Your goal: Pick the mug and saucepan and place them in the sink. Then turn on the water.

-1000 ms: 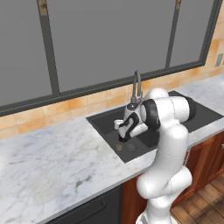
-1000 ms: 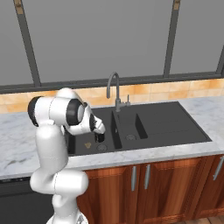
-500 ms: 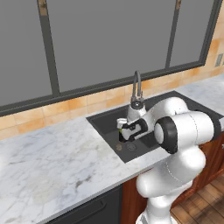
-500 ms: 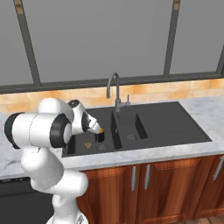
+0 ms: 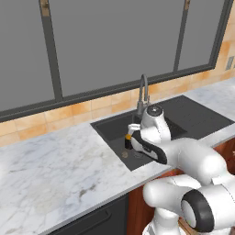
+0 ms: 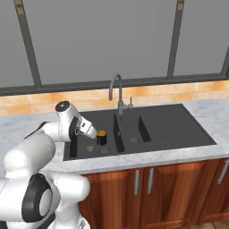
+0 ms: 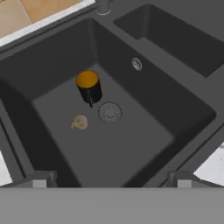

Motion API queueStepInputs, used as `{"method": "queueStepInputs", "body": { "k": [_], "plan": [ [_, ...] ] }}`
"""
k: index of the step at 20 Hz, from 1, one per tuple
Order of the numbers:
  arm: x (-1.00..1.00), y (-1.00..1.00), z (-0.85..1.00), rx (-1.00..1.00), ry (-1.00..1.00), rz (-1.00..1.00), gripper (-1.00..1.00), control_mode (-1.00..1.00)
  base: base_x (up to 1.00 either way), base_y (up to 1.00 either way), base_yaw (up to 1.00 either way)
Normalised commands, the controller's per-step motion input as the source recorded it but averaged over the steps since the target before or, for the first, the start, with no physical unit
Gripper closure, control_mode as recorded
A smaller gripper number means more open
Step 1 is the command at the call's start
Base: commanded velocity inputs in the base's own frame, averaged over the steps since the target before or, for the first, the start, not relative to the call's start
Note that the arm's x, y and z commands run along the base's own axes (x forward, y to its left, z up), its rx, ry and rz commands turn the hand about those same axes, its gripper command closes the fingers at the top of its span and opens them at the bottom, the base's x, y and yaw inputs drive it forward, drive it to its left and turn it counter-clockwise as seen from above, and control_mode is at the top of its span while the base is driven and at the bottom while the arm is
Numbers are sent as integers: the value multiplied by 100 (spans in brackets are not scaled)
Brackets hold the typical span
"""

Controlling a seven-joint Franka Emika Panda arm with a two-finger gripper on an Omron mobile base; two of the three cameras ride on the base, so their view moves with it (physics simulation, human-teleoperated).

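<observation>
Arm is folded low over the counter edge, forearm reaching across the front of the sink [image 6: 179,134], hand angled down into the left basin; gripper [image 7: 109,179] sits above the basin's near side, jaws spread wide, nothing between them, both finger tips [image 7: 41,178] apart at the bottom of the hand view. Mug [image 7: 89,86] stands upright on the left basin floor, just beside the round drain [image 7: 110,112] and apart from the gripper. It's a small near-black cylinder with an orange-yellow inside, thin dark handle facing the camera in the hand view. A small tan item [image 7: 79,123] lies on the basin floor near the mug, beside the drain; can't tell what it is. Grey gooseneck tap [image 6: 117,91] rises behind the divider between the two basins. Right basin is smaller, with its own drain [image 6: 132,140]. White marble counter [image 5: 55,170] around the sink
</observation>
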Motion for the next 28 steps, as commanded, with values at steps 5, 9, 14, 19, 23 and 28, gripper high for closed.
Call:
{"method": "queueStepInputs", "body": {
  "k": [5,9,14,19,23,28],
  "plan": [
    [-77,-1,74,2,-4,0,-100,-100,0,0,0],
    [-76,-6,79,3,0,0,-100,-100,0,0,0],
    [-63,-19,80,4,0,0,-100,-100,0,0,0],
    [-48,-28,70,2,0,0,-100,-100,0,0,0],
    [-48,-15,69,0,1,0,-100,-100,0,0,0],
    [-54,0,54,0,0,0,-100,-100,0,0,0]
  ]
}}
